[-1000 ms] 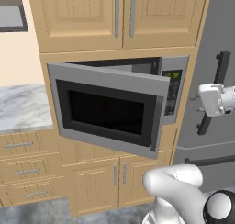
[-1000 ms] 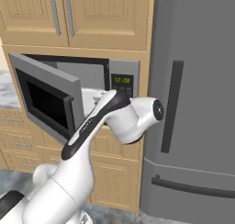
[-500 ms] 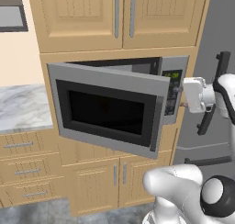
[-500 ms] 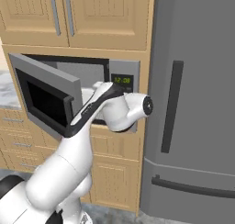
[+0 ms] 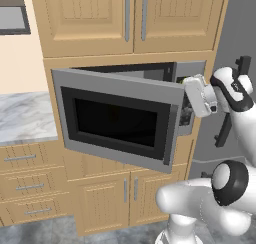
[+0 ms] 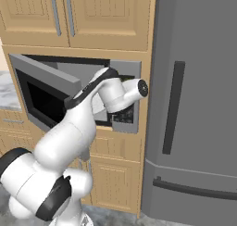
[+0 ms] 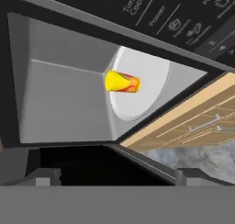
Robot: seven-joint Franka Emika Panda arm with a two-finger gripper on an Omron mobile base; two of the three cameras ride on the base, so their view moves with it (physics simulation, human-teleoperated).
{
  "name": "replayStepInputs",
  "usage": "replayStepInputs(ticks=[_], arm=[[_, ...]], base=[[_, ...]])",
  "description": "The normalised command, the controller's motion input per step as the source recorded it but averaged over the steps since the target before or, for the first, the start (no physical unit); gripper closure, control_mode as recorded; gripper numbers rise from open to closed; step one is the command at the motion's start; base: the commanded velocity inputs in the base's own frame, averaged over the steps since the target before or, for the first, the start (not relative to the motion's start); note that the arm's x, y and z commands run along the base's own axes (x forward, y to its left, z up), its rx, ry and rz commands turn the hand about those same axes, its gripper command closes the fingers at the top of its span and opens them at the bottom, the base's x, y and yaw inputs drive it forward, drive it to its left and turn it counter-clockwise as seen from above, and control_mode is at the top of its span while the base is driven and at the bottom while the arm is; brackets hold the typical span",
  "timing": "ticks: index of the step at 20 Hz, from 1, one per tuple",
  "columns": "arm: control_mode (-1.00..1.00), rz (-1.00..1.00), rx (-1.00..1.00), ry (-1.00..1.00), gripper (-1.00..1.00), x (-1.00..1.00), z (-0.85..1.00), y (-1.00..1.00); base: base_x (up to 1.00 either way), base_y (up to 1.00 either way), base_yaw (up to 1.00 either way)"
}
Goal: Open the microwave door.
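Grey-framed microwave door [image 5: 117, 120], with black glass window, is standing partly swung out from the microwave [image 6: 121, 94], hinged at its left and leaving a wedge of open room at its right edge. The claw [image 5: 187, 99] is sitting at that free edge, jaws spread apart, gripping nothing. Inside, a white turntable [image 7: 148, 78] is carrying a yellow-and-red object [image 7: 121, 82]. Tan cabinets [image 5: 132, 19] are framing the oven; a grey fridge [image 6: 196, 104] is standing to its right.

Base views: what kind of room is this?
A home kitchen, rendered. A built-in microwave sits among tan wood cabinets, a grey fridge stands beside it, and a marble counter runs at left.
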Motion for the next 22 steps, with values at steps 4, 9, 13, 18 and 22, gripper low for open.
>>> replayStepInputs(ticks=[4,9,13,18,22], arm=[[-1.0,0.0,0.03,0.29,-1.0,0.31,0.01,0.01],[-1.0,0.07,0.0,0.24,-1.0,-0.16,0.1,0.26],[-1.0,0.11,0.0,0.21,-1.0,-0.14,0.09,0.78],[-1.0,0.13,0.0,0.16,-1.0,-0.35,0.09,0.86],[-1.0,0.2,0.0,0.06,-1.0,-0.98,0.32,0.83]], base=[[0.0,0.0,0.0],[0.0,0.0,0.0],[0.0,0.0,0.0],[0.0,0.0,0.0],[0.0,0.0,0.0]])
